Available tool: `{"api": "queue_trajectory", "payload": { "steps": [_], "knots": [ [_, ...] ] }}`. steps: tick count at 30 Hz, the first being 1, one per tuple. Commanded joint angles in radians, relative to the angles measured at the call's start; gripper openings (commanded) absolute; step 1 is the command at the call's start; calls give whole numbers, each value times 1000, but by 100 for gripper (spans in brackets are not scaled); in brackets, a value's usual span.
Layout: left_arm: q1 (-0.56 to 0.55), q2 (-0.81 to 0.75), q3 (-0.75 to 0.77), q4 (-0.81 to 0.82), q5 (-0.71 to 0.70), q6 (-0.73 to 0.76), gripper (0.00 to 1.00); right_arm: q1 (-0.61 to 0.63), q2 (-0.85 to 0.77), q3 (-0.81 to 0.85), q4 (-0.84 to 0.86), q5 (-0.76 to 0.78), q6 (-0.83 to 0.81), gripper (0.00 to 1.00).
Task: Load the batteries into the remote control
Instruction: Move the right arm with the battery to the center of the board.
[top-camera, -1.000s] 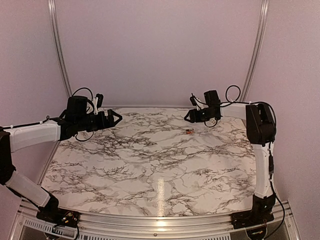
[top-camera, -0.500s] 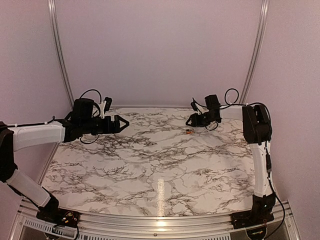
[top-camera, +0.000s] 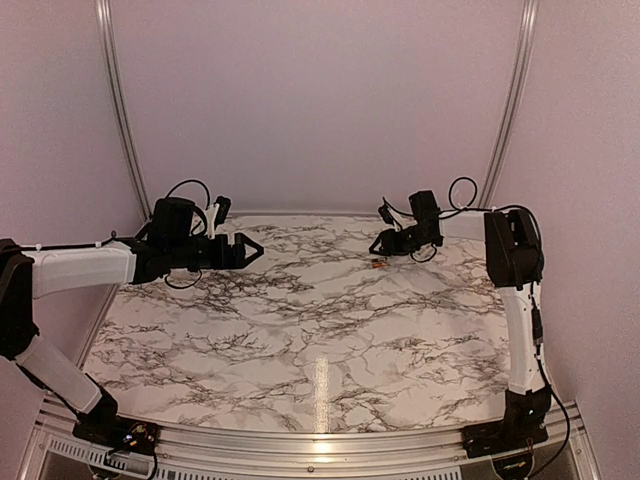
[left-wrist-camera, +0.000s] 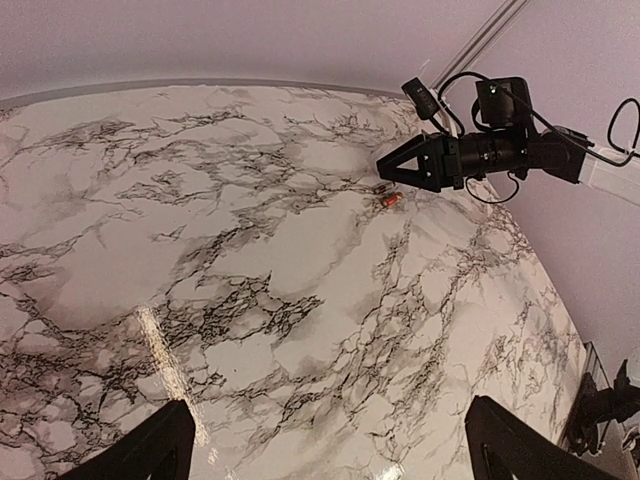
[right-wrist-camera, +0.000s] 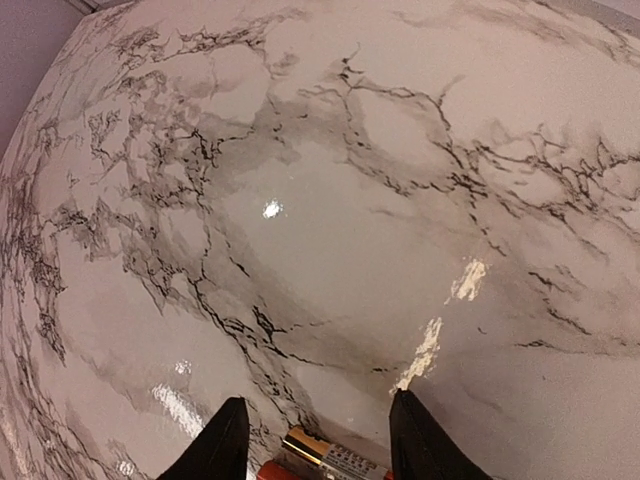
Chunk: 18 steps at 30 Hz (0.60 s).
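Observation:
Two copper-brown batteries (top-camera: 378, 265) lie side by side on the marble table (top-camera: 300, 330) at the back right. They also show in the left wrist view (left-wrist-camera: 389, 198) and at the bottom edge of the right wrist view (right-wrist-camera: 335, 460). My right gripper (top-camera: 376, 247) is open and hovers just above and behind them; in its own view the batteries lie between its fingers (right-wrist-camera: 226, 440). My left gripper (top-camera: 250, 250) is open and empty, held above the table's back left and pointing right. The remote control is out of view.
Purple walls close the table in on three sides. Metal uprights stand at the back left (top-camera: 118, 110) and back right (top-camera: 512, 100). A metal rail (top-camera: 300, 445) runs along the near edge.
My left gripper has moved rightwards over the table. My right gripper has come down closer to the batteries. The batteries have not moved.

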Motion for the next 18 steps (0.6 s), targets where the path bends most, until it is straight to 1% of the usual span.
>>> {"api": "queue_trajectory", "payload": {
  "steps": [1,5,9,13,18],
  "knots": [
    [-6,8,34,-12,-11,20,99,-8,31,4,-53,-21,-53,48],
    [-7,7,40,-12,-7,18,99,-8,32,5,-79,-20,-80,52],
    [-7,9,47,-14,-6,18,99,-9,28,-2,-104,-35,-111,55],
    [-7,9,50,-11,-1,11,99,-8,6,-47,-104,-40,-137,60],
    [-7,7,47,-9,2,8,99,-9,-20,-100,-112,-28,-182,63]
  ]
}}
